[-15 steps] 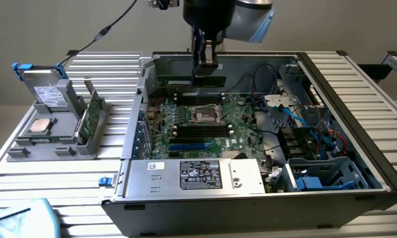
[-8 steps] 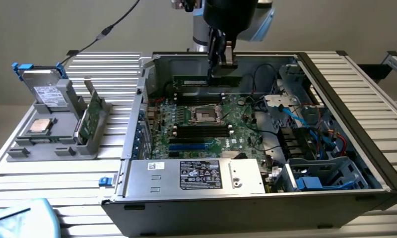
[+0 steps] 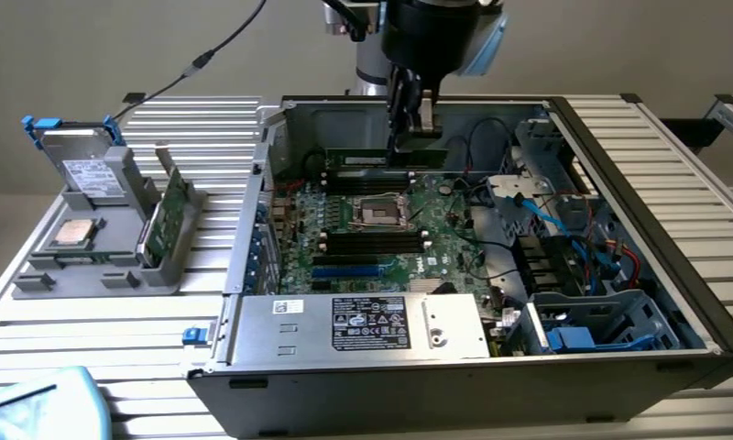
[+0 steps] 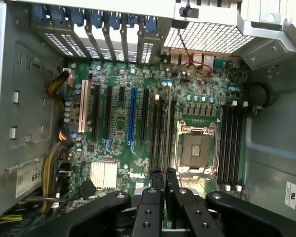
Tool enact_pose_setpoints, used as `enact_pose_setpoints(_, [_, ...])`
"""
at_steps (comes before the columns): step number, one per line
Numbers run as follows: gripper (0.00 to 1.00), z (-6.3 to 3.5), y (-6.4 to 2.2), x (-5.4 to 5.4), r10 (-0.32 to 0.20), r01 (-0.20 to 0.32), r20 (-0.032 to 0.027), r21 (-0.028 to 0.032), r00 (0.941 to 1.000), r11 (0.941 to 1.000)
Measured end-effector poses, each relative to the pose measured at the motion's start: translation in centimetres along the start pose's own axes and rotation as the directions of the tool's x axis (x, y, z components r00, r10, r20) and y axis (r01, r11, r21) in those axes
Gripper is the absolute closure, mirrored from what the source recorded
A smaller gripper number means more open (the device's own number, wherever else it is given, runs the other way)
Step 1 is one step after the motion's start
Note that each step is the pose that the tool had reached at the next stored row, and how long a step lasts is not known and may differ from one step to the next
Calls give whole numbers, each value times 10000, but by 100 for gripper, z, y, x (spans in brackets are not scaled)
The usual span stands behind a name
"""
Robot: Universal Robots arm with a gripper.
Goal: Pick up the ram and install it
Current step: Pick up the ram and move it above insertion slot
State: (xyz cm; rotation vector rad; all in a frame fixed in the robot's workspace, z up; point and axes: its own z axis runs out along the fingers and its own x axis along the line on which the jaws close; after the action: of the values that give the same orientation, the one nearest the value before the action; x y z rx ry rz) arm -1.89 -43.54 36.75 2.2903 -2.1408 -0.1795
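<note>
A ribbed metal table (image 3: 73,316) carried an open computer case (image 3: 660,275) across the middle and right of the exterior frame, with a grey parts tray (image 3: 49,280) at the exterior view's left. In the upper middle of that frame the gripper (image 3: 412,137) hung over the motherboard (image 3: 446,247), its fingers pressed nearly together and pinching the ram (image 3: 369,158) by its upper edge. The stick hung level, clear of the board, just beyond the CPU socket (image 3: 379,213).

In the wrist view the gripper (image 4: 162,180) held the ram (image 4: 168,126) edge-on, running along the dark memory slots (image 4: 158,128) beside the socket (image 4: 197,150) (which slot it sat over I could not tell).

Seating it well probably called for keeping the stick parallel to the slot, matching its notch to the key, and coming down straight with even pressure on both ends. A tilted stick could jam or bend.
</note>
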Motion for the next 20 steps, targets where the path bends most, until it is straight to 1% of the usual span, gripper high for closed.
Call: enact_pose_setpoints(20, [86,363,-45,-5,1,-1,1,0,10000,10000])
